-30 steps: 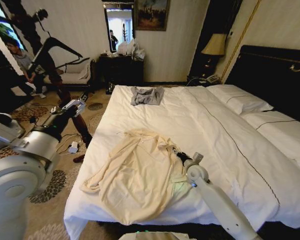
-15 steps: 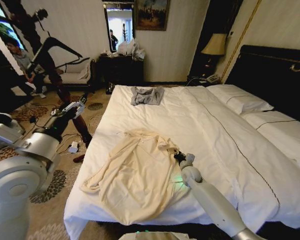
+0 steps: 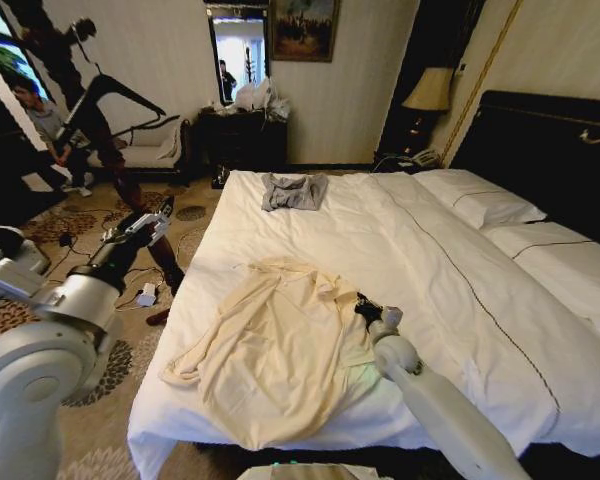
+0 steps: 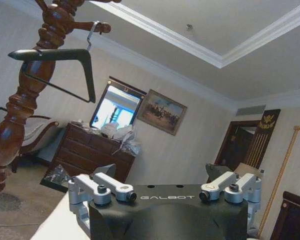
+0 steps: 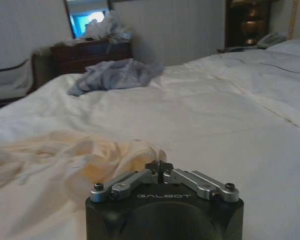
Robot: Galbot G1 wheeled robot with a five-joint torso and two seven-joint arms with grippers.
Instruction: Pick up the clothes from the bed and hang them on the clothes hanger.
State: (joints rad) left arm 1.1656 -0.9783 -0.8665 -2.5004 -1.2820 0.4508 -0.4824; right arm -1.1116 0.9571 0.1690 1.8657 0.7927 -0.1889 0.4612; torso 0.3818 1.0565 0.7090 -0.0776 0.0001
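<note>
The clothes point(image 3: 275, 350), a cream long-sleeved garment, lie spread on the near left part of the bed point(image 3: 430, 260). My right gripper point(image 3: 365, 308) rests low at the garment's right edge. In the right wrist view its fingertips point(image 5: 159, 166) are shut together, with a cream fold point(image 5: 135, 152) just beyond them. My left gripper point(image 3: 150, 222) is raised beside the bed's left side and stands open point(image 4: 162, 172). The black clothes hanger point(image 4: 57, 55) hangs by its hook from a peg of the wooden coat stand point(image 4: 20, 110); in the head view the clothes hanger point(image 3: 120, 88) sits above the left gripper.
A small grey garment point(image 3: 293, 190) lies at the bed's far end. White pillows point(image 3: 480, 200) lean on the dark headboard point(image 3: 550, 150) at the right. A dresser point(image 3: 242, 135) and a lamp point(image 3: 428, 92) stand by the far wall. Patterned carpet point(image 3: 110, 370) lies left of the bed.
The right gripper rose a little at the garment's edge. The left arm shifted slightly near the coat stand. The garment lies as before.
</note>
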